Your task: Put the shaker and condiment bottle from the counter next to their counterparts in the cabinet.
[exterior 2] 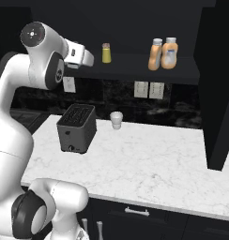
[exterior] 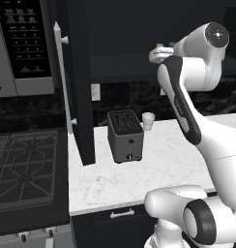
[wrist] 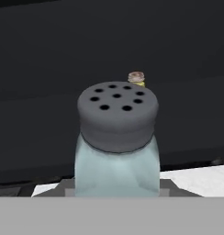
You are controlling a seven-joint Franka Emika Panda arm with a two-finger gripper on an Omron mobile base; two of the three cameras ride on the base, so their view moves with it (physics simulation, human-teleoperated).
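White marble counter (exterior: 139, 169) with grey veining, left base view: I see a dark grey toaster (exterior: 125, 135) near its back edge and a small white cup (exterior: 148, 120) just behind it, by the wall. The black wall cabinet (exterior: 81, 82) stands open, its door with a long pale bar handle (exterior: 62, 77) swung out on the left. My arm rises from the lower right, elbow high, forearm reaching level towards the dark shelf.

Right base view: the arm climbs the left side, its wrist stretched out flat with the gripper (exterior 2: 90, 58) at the shelf's left end, near the small yellow shaker with a tan cap (exterior 2: 106, 53). Two orange bottles with pale caps (exterior 2: 163, 54) stand touching each other, well apart from it towards the shelf's right end. I cannot tell from here which of the two was brought up.

Hand view: the pale blue-teal translucent shaker with a dark grey perforated cap (wrist: 117, 142) sits upright between the claw's fingers, which are closed narrowly on its body. The yellow shaker peeks over the cap, further along.

Risk, in my judgement: pushing too far forward would knock the yellow shaker over; letting go before the base meets the shelf would drop or tip the held one.
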